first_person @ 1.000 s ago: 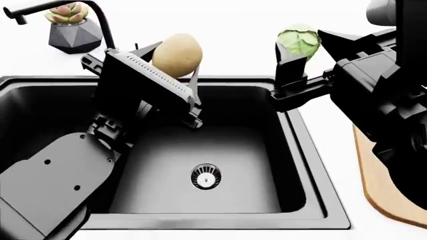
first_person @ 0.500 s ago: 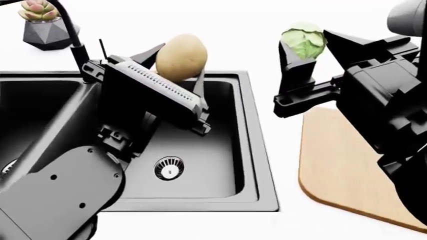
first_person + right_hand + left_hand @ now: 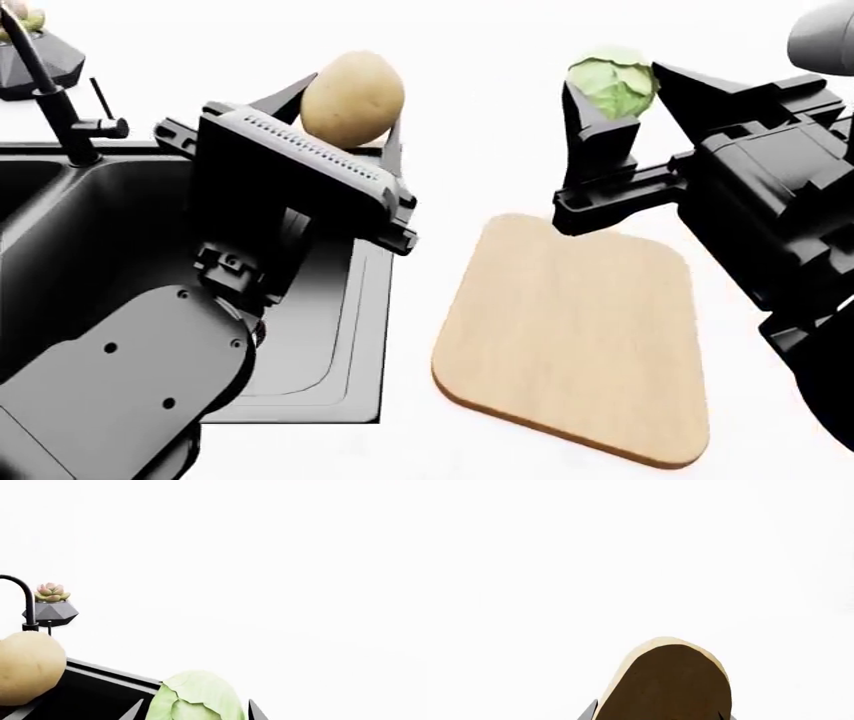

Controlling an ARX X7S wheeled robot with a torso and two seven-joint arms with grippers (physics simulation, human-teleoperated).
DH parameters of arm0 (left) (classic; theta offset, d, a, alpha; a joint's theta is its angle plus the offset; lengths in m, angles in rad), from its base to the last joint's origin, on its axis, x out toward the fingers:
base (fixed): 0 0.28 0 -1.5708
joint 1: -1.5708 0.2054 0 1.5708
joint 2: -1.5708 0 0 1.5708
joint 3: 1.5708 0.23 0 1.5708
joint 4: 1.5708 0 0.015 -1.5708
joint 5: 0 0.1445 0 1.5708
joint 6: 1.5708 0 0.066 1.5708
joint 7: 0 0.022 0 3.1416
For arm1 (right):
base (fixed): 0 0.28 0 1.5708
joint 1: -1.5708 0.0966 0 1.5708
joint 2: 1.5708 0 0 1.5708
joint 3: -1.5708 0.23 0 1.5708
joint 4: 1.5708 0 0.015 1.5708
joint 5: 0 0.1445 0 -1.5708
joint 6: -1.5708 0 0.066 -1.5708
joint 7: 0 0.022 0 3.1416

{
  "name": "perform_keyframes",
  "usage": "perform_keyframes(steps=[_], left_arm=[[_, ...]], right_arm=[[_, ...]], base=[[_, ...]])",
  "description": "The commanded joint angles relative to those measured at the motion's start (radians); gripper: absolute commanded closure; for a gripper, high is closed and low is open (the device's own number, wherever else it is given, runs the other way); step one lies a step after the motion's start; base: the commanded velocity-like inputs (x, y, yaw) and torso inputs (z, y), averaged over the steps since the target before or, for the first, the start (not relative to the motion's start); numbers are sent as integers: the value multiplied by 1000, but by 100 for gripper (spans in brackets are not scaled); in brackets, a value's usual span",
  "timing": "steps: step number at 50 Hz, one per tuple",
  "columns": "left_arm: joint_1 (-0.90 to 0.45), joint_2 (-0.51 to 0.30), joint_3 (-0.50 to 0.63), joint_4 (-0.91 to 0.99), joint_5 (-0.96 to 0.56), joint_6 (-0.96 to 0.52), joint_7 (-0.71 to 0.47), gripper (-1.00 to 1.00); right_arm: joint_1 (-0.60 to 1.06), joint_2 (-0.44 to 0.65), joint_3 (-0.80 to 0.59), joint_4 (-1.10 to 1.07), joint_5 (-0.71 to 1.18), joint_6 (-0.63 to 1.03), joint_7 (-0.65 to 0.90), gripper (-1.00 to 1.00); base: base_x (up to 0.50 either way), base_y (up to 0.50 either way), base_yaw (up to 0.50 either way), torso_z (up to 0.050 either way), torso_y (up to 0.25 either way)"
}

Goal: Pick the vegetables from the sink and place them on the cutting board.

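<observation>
1. Potato, smooth, tan and oval, is clamped between the left gripper's dark fingers, raised above the sink's right rim; no writing shows anywhere.
2. Cabbage, round, pale green and leafy with veined outer leaves, is pinched in the right gripper's black fingers, held above the far edge of the cutting board.
3. Light-wood board with rounded corners lies flat on the white bench, just beside the matte-black sink; a thin black faucet stands at its back.
4. A faceted grey pot holds a succulent.
</observation>
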Motion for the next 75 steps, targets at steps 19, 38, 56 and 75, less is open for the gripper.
perform_keyframes(steps=[19,38,56,75], left_arm=[[13,12,-32,-2,-52,-23,-31,100],[16,21,-87,4,-127,-55,-36,100],[15,15,-70,-1,-108,-46,-46,100],[21,14,-60,-10,-104,-33,-46,100]], right_arm=[[-1,-24,-11,19,-25,9,-22,100],[-35,-103,-139,212,-28,81,-57,100],[-105,-130,-182,290,-41,74,-103,100],[-166,-147,-196,381,-7,56,-157,100]], base=[[0,-398,0,0,1],[0,0,0,1,1],[0,0,0,0,1],[0,0,0,1,1]])
